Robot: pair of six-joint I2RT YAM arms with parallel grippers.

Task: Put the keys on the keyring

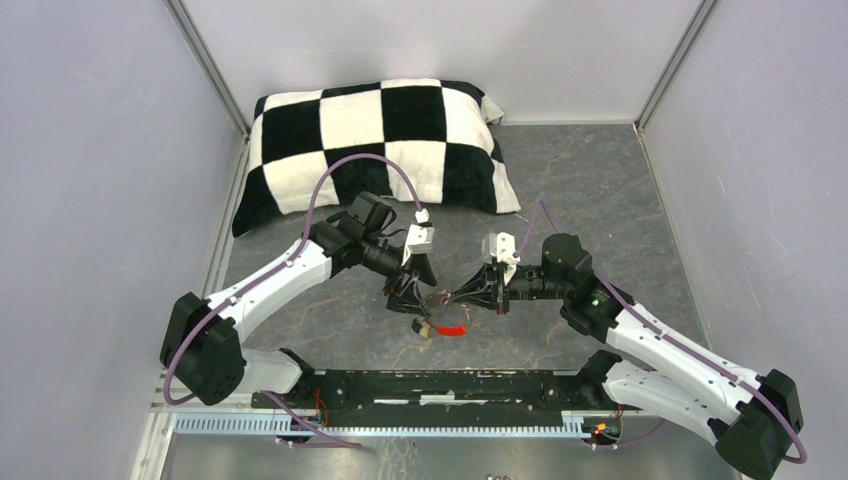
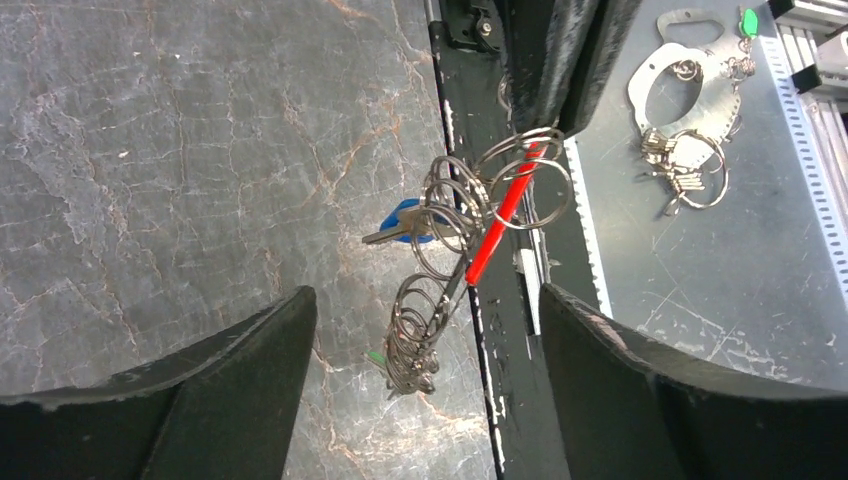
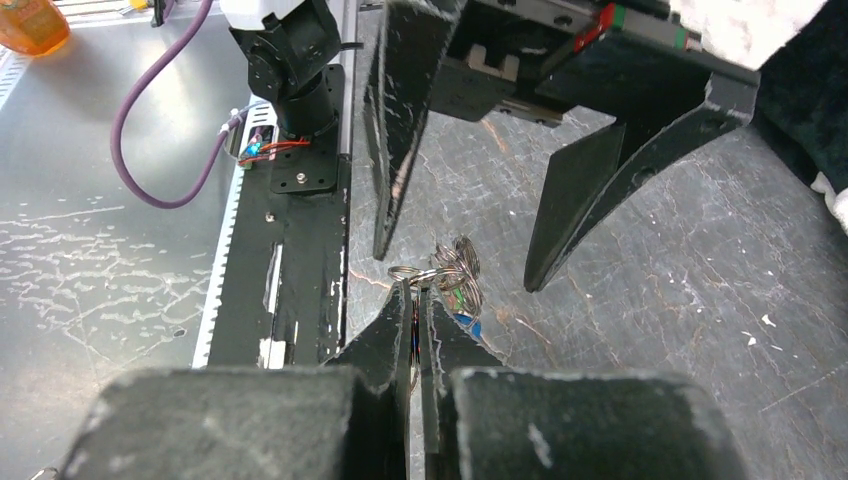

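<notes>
The right end effector [image 3: 415, 292] is pinched together on the silvery-grey chain of linked metal rings [image 2: 445, 200], which hangs over the grey marbled surface [image 2: 150, 150] straight ahead of the left end effector [image 2: 425, 290], whose fingers are spread wide, with the chain's long axis running between them, though whether the blue-tagged key [image 2: 405, 218] is properly threaded is hard to make out.

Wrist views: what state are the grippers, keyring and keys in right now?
keyring: bunched loops, dangling.
right gripper: shut on the keyring.
left gripper: open, straddling the keyring.
blue key: caught among the loops.
red sleeve: on the large ring.
</notes>
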